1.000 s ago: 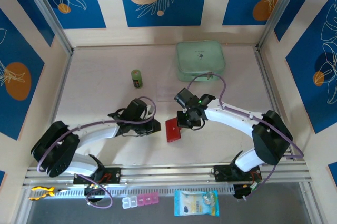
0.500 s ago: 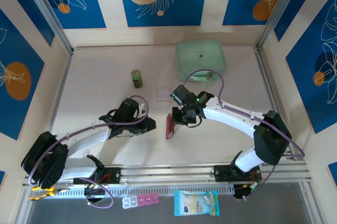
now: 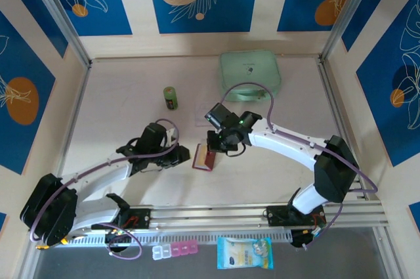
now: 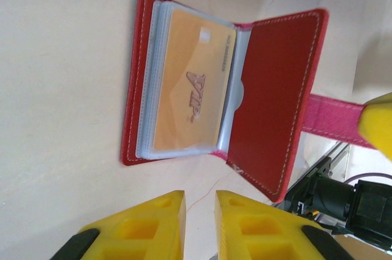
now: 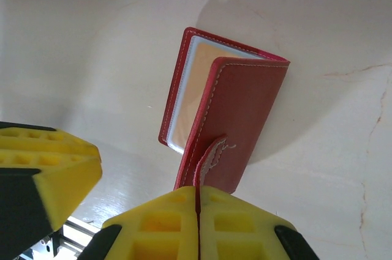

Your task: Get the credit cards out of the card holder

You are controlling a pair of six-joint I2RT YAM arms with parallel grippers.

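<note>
Right gripper point(image 5: 197, 197): clenched on tab point(image 5: 206, 157) of red folding leather card holder point(image 5: 245, 107).
Left gripper point(image 4: 200, 210): narrowly parted, seemingly empty.
Orange plastic card point(image 4: 190, 85): inside clear pocket point(image 4: 235, 98).

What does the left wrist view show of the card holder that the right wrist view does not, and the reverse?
Left wrist: the holder's open inside, with the face of an orange card marked VIP in a clear pocket, and the left gripper slightly open, holding nothing. Right wrist: the cover's outside, and the right gripper shut on the tab. Both: the red holder open on the table, the orange card, the tab.
</note>
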